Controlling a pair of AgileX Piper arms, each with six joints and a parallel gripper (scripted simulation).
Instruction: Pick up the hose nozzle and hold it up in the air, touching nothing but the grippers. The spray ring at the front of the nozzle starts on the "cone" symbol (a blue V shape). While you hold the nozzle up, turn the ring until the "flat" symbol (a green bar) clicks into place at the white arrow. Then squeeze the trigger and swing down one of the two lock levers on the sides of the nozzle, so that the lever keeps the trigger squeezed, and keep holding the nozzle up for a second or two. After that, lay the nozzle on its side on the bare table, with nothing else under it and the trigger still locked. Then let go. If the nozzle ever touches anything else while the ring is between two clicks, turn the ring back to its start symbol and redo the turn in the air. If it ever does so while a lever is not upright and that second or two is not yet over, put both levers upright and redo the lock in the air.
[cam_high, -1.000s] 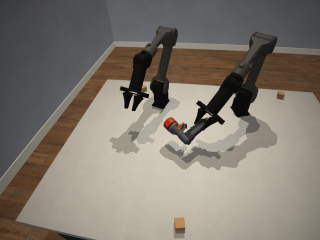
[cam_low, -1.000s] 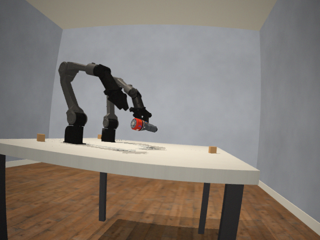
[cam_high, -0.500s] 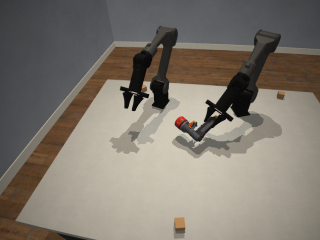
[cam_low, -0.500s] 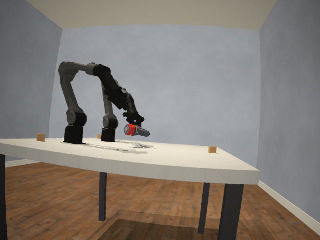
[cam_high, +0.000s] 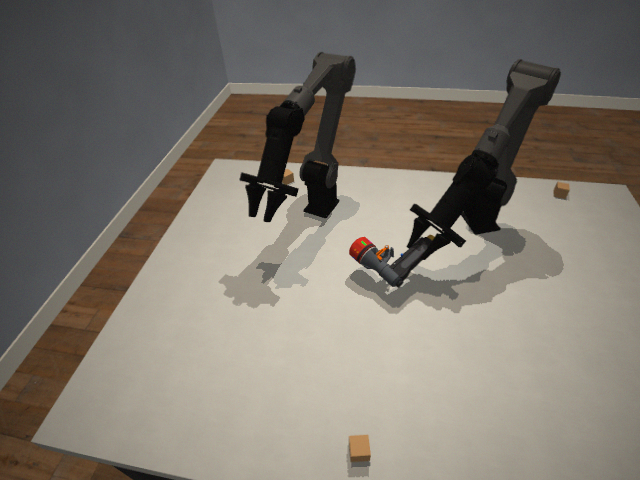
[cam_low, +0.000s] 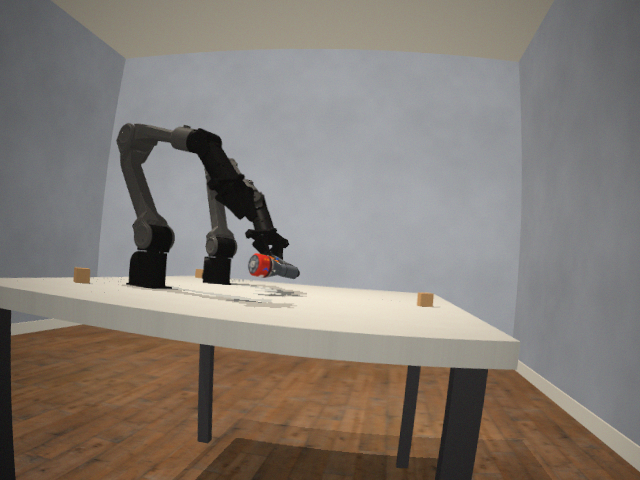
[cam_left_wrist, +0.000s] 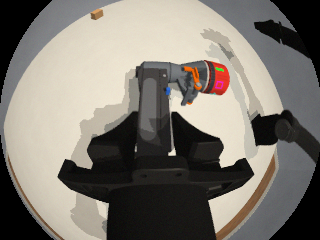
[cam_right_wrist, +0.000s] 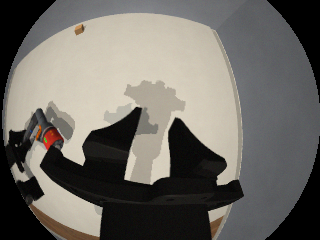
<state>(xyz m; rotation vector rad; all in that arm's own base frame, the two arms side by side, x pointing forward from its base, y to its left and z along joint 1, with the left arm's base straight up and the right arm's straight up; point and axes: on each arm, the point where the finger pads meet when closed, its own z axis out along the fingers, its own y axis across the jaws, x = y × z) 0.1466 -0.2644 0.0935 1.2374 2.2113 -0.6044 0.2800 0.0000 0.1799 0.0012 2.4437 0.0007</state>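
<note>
The hose nozzle (cam_high: 383, 268) (cam_low: 285, 269) (cam_left_wrist: 177, 73) (cam_right_wrist: 43, 120) is in the air above its shadow. My left gripper (cam_high: 417, 252) (cam_left_wrist: 154, 119) is shut on its dark handle. The red spray ring (cam_high: 356, 251) (cam_low: 261, 265) (cam_left_wrist: 225, 76) (cam_right_wrist: 52, 139) shows a green bar and a magenta square in the left wrist view; the white arrow cannot be made out. An orange lever (cam_high: 381, 253) (cam_left_wrist: 196, 80) sits beside the grey trigger (cam_left_wrist: 188, 95); whether the trigger is squeezed is unclear. My right gripper (cam_high: 260, 218) (cam_right_wrist: 156, 120) is half open, empty, away from the nozzle.
The pale table (cam_high: 232, 372) (cam_low: 361, 315) lies below both arms. One wooden block (cam_high: 359, 447) (cam_low: 424, 299) stands near the front edge, another (cam_high: 561, 190) at the back right, and another (cam_high: 287, 176) behind the right gripper.
</note>
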